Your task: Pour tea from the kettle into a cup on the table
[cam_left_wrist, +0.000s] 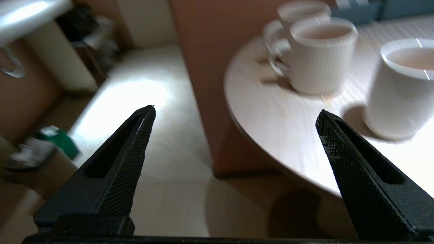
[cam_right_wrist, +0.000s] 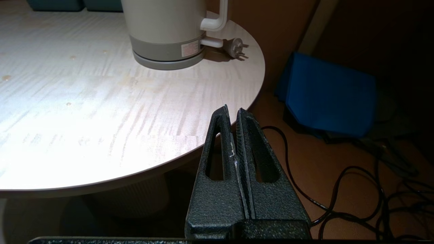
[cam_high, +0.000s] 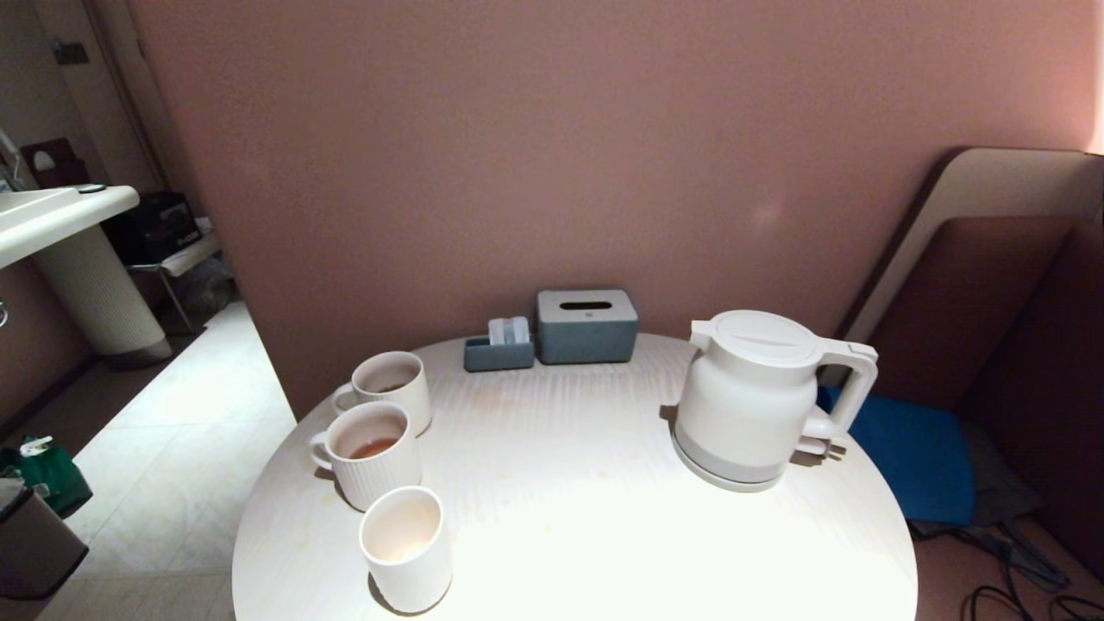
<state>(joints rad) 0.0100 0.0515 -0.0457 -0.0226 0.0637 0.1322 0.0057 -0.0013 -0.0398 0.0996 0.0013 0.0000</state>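
kettle (cam_high: 750, 401) upright on tabletop (cam_high: 569, 483), right side | cup (cam_high: 405, 546) at near left edge, beside two ribbed mugs (cam_high: 371, 453) | left gripper (cam_left_wrist: 234, 117) fingers wide apart, empty, off tabletop's left edge | right gripper (cam_right_wrist: 232, 112) fingers together, empty, at near right edge

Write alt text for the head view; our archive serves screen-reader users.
A white kettle stands at the right of a round pale table, with a small handleless cup and two ribbed mugs at the left. A grey tissue box sits at the back; no arm shows.
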